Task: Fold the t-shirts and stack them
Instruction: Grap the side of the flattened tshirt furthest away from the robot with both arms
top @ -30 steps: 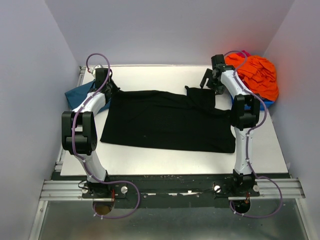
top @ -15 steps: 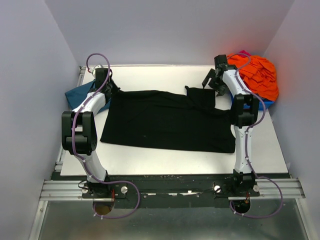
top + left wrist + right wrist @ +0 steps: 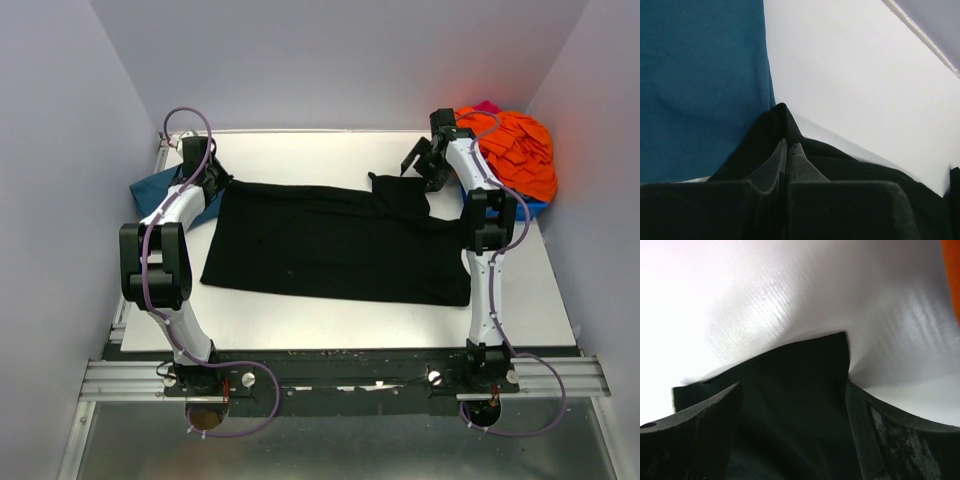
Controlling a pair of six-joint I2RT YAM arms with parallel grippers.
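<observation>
A large black t-shirt (image 3: 340,240) lies spread flat across the white table (image 3: 300,150), plain side up. My left gripper (image 3: 212,180) is at its far left corner. In the left wrist view the gripper (image 3: 788,145) is shut, with black cloth (image 3: 780,117) pinched up into a peak at the tips. The teal-blue t-shirt (image 3: 155,187) lies beside it at the table's left edge, filling the left of the left wrist view (image 3: 700,85). My right gripper (image 3: 420,163) stands open over the shirt's far right corner; that black corner (image 3: 795,390) lies between its fingers (image 3: 715,405).
A heap of orange cloth (image 3: 515,150) fills the far right corner, with a pink bit (image 3: 487,105) behind it and a blue bin (image 3: 535,208) under it. White walls close in on three sides. The arms' bases sit on the rail (image 3: 340,380) at the near edge.
My left gripper has shifted slightly left and farther back, drawing the black shirt's far left corner with it. The right gripper has drifted a little to the right, still open.
</observation>
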